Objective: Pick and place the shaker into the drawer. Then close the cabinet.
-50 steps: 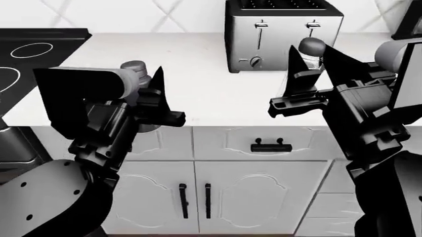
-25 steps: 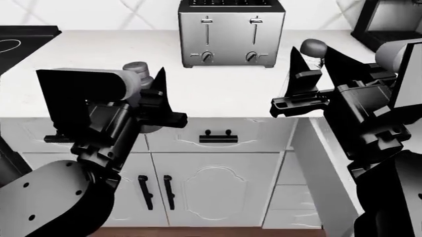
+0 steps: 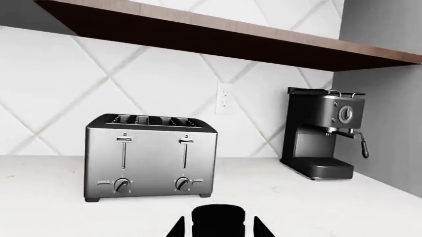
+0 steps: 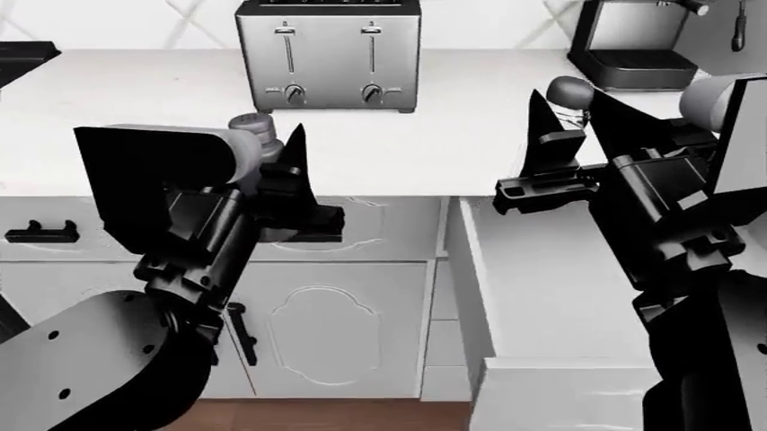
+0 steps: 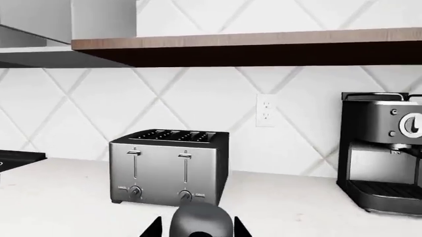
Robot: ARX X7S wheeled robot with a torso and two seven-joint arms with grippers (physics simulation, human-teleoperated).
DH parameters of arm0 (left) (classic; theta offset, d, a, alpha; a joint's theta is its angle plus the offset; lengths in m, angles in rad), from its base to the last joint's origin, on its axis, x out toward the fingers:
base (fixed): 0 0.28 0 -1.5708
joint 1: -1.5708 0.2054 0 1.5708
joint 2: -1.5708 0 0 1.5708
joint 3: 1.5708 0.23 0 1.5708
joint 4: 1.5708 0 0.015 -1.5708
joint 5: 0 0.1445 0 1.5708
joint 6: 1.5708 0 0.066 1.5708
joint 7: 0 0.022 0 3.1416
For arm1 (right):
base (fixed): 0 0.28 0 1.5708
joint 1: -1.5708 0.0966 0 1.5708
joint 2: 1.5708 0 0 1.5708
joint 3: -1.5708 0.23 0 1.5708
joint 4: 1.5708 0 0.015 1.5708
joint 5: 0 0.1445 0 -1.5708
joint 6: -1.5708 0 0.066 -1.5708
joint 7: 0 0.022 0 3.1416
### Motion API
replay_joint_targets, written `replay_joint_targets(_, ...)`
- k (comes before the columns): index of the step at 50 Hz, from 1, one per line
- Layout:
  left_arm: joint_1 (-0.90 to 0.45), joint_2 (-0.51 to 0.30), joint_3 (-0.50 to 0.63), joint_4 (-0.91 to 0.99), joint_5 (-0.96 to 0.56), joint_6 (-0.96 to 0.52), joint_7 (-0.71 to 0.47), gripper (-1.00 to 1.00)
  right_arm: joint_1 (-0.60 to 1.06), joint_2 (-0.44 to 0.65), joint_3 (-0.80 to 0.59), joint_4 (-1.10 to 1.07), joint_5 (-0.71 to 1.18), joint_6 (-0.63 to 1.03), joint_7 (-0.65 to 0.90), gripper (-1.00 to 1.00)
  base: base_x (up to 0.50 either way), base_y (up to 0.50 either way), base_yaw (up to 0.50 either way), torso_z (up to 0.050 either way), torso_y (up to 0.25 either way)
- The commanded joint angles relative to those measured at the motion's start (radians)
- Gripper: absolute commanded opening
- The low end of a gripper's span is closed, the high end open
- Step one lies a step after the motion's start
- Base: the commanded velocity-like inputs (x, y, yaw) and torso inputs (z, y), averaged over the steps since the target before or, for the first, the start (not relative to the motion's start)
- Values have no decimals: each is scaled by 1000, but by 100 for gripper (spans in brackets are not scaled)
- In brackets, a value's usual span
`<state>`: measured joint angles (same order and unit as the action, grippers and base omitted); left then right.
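The shaker (image 4: 568,89), with its grey-brown domed cap, stands upright between the black fingers of my right gripper (image 4: 570,103), which is shut on it. In the right wrist view the cap (image 5: 201,221) fills the gap between the two fingertips of that gripper (image 5: 195,228). The drawer (image 4: 540,296) is pulled out below the counter edge, wide and white inside, just under and in front of the right gripper. My left gripper (image 4: 283,148) hangs over the counter's front edge, fingers closed on a second, grey shaker; in its wrist view the dark top of that shaker shows between the two fingertips.
A steel toaster (image 4: 327,54) stands at the back of the white counter (image 4: 419,144), with a black coffee machine (image 4: 630,40) to its right. White cabinet doors (image 4: 348,332) with black handles sit under the counter, left of the drawer.
The head view has swung to the right: the toaster slid left in it, and the open drawer and coffee machine came into view. Both grippers keep their pose; the shaker stays held.
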<state>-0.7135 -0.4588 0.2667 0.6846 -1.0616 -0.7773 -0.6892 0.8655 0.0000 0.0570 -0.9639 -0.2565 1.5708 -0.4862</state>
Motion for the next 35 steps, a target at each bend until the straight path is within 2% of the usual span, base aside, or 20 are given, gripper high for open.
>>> replay_joint_targets(1,-14,1,5,-4,-7,1,0,-100,2,0,-9,14,-11,0,-10,-100,-1,-500,0,0,0)
replay_joint_targets(35,-31,-3,16,0,-18,1,-7,-100,-4,0,-10,2,24,0,19,-100,4,-500,0,0,0)
